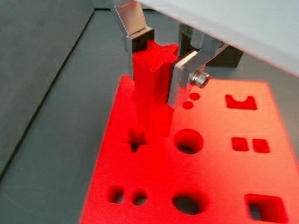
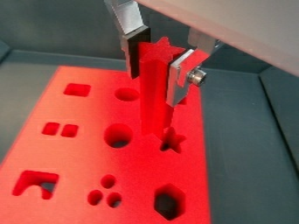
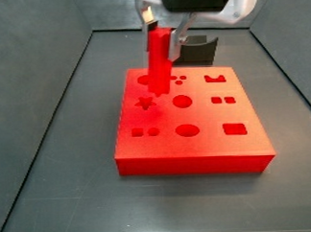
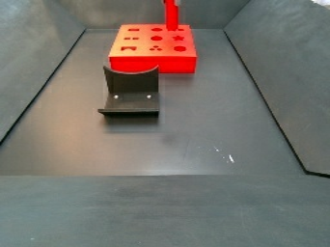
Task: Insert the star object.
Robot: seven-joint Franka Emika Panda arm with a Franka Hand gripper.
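The star object (image 1: 149,87) is a tall bright-red peg with a star-shaped top, and it stands upright. My gripper (image 1: 160,63) is shut on its upper part, with one silver finger (image 1: 179,77) on each side. The same grip shows in a wrist view (image 2: 158,63) on the peg (image 2: 153,92). The peg's lower end is close over the red block (image 3: 197,136), right by the star-shaped hole (image 2: 173,140), also in a side view (image 3: 147,104). I cannot tell if the peg touches the block. In a side view the peg (image 4: 169,12) rises above the far block (image 4: 154,48).
The block has several other shaped holes: round (image 2: 118,135), square (image 2: 76,88), hexagonal (image 2: 169,203). The dark fixture (image 4: 130,92) stands on the floor in front of the block, and shows behind it in a side view (image 3: 198,47). Dark bin walls (image 3: 67,83) slope up around the floor.
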